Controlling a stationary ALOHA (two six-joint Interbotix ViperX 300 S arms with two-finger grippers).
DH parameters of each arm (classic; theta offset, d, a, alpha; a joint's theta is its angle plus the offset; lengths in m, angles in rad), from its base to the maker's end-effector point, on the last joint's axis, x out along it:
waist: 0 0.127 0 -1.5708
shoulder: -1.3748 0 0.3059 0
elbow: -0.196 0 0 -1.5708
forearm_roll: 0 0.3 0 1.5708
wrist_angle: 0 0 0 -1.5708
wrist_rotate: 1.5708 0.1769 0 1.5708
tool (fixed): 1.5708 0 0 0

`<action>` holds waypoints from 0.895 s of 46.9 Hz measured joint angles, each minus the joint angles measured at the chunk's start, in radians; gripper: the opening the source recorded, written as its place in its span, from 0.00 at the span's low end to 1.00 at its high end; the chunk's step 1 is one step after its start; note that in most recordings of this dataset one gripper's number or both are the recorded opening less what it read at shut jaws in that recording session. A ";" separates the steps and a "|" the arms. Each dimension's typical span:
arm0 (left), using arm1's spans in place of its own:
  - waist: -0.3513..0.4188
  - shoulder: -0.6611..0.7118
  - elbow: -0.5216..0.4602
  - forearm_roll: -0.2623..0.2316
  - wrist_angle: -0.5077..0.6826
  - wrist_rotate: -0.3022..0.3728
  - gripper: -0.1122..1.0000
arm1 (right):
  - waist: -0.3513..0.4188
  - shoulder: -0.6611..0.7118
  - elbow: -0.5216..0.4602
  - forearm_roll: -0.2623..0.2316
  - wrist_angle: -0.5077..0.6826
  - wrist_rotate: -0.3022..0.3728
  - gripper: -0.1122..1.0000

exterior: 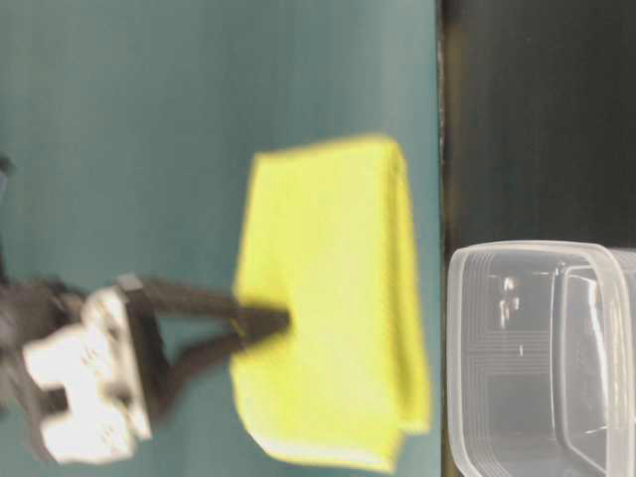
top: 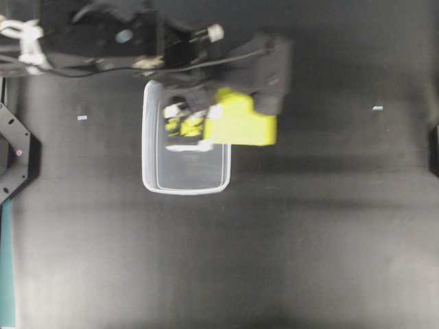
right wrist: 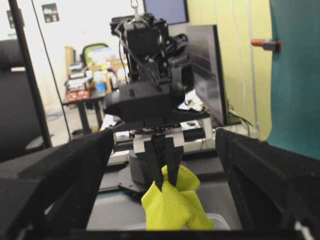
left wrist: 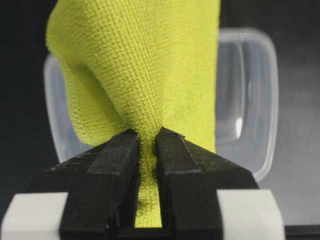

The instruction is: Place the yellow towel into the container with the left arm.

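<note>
The yellow towel hangs in the air, pinched at one edge by my left gripper, which is shut on it. It dangles over the right part of the clear container, partly past its right rim. From table level, the towel is held by thin black fingers above the container. In the left wrist view, both pads squeeze a fold of towel at the left gripper, with the container behind. My right gripper stands wide open and far off, facing the towel.
The table is a black mat carrying two small white tape marks. A black bracket sits at the left edge. The left arm's body and cables run along the top. A teal backdrop stands behind.
</note>
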 measured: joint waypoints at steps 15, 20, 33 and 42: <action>0.003 -0.069 0.242 0.000 -0.199 0.011 0.16 | 0.000 -0.002 0.008 0.000 0.002 0.000 0.82; 0.005 -0.066 0.253 0.000 -0.222 0.011 0.16 | 0.000 -0.002 0.008 0.000 0.002 0.000 0.82; 0.017 -0.066 0.298 0.000 -0.259 0.012 0.16 | -0.002 -0.002 0.015 0.000 0.003 0.000 0.82; 0.017 -0.066 0.330 0.000 -0.262 0.011 0.17 | -0.002 -0.002 0.017 0.000 0.002 0.000 0.82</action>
